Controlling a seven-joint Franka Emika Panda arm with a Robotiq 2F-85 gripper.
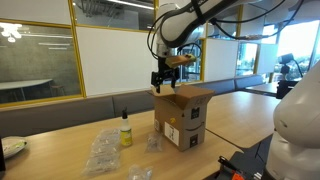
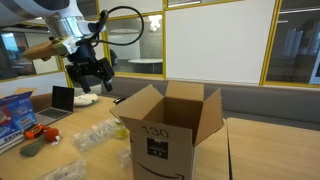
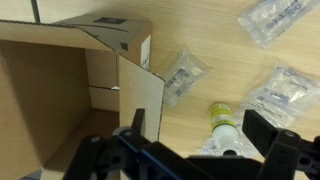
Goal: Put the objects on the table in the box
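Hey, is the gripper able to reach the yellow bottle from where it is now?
Probably yes: the gripper hangs open beside the box, and the yellow bottle stands uncovered on the table beside it, only clear bags nearby.

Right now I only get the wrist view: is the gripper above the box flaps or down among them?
Observer: In an exterior view the open gripper hangs beside the cardboard box, neither above its raised flaps nor among them.
Operator: Is the yellow bottle standing?
Observer: Yes, the yellow bottle stands upright on the table, black cap up, apart from the box.
Operator: Anything past the clear plastic bags?
Observer: What looks like an open laptop sits on the table beyond them.
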